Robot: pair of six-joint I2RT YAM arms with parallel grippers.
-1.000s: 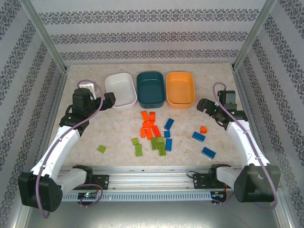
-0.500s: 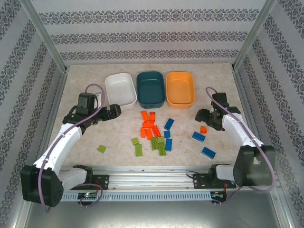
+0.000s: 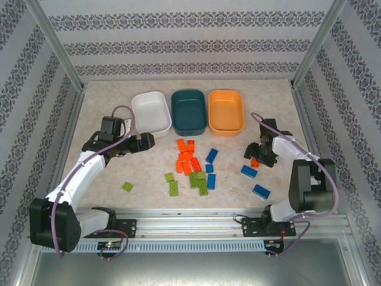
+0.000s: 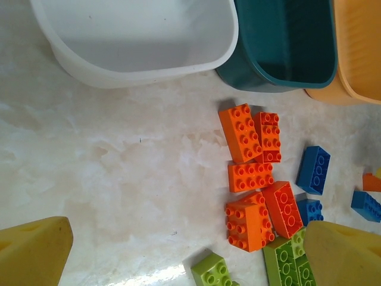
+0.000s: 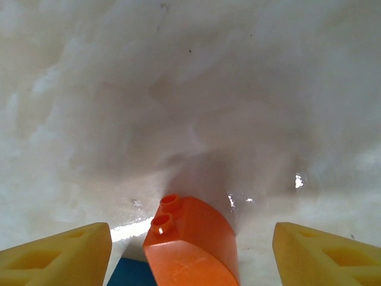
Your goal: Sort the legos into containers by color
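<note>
The white bowl [image 3: 151, 112], dark teal bowl [image 3: 189, 111] and orange bowl [image 3: 226, 111] stand in a row at the back. The legos lie in the middle: an orange cluster [image 3: 187, 158], green ones [image 3: 199, 180] and blue ones [image 3: 211, 156]. My left gripper [image 3: 146, 142] hovers open, left of the orange cluster [image 4: 253, 167], holding nothing. My right gripper [image 3: 255, 156] is open and straddles a lone orange curved brick [image 5: 193, 244] without touching it. A blue brick [image 5: 132, 273] peeks out just in front of it.
More blue bricks [image 3: 248, 171] [image 3: 261, 191] lie right of centre, and a single green brick [image 3: 128, 186] sits at the front left. In the left wrist view the white bowl's wall [image 4: 149, 68] and teal bowl's wall [image 4: 262, 74] are close ahead. Patterned walls enclose the table.
My left gripper has swung right and forward from beside the white bowl toward the pile. My right gripper has come in and down over the lone orange brick.
</note>
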